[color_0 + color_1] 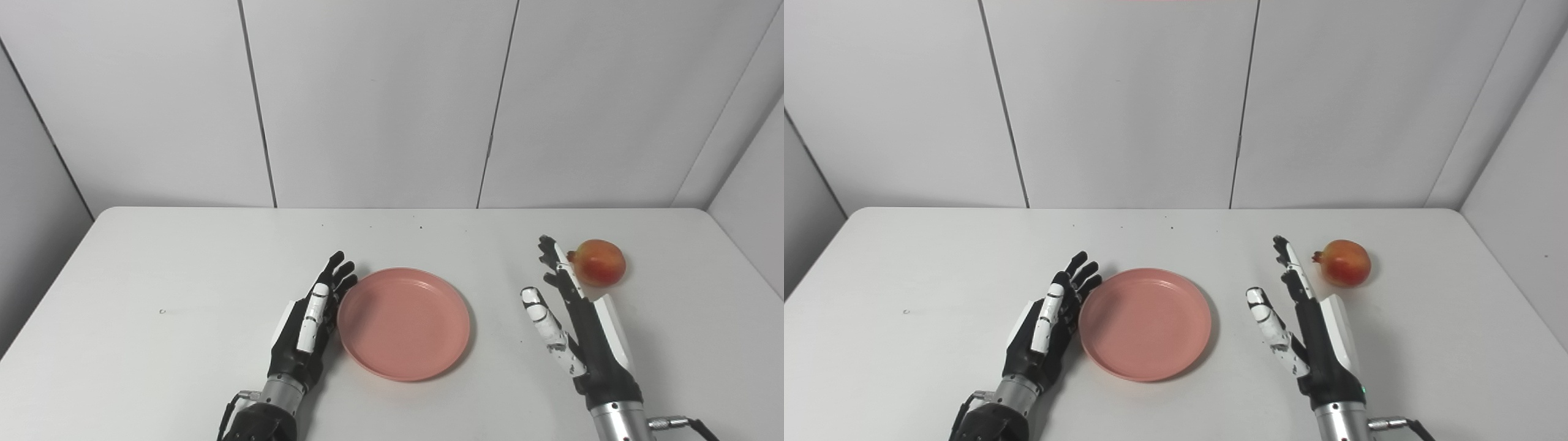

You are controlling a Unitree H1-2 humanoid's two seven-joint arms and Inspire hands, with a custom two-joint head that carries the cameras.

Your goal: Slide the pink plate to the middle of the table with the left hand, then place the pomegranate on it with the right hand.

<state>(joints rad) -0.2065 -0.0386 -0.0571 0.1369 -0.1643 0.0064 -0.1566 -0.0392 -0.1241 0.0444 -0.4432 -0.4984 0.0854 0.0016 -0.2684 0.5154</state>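
Observation:
The pink plate [403,321] lies flat near the middle of the white table [153,275]. My left hand [309,327] stands on its edge right against the plate's left rim, fingers straight and apart, holding nothing. A red-orange pomegranate [598,263] rests on the table at the right. My right hand [572,318] is open, fingers pointing away from me, just left of the pomegranate and a little nearer to me. Its fingertips [1283,248] are level with the fruit with a small gap between them.
The table's far edge meets a white panelled wall [380,104]. A small speck [162,312] lies on the table at the left. Bare tabletop surrounds the plate and the fruit.

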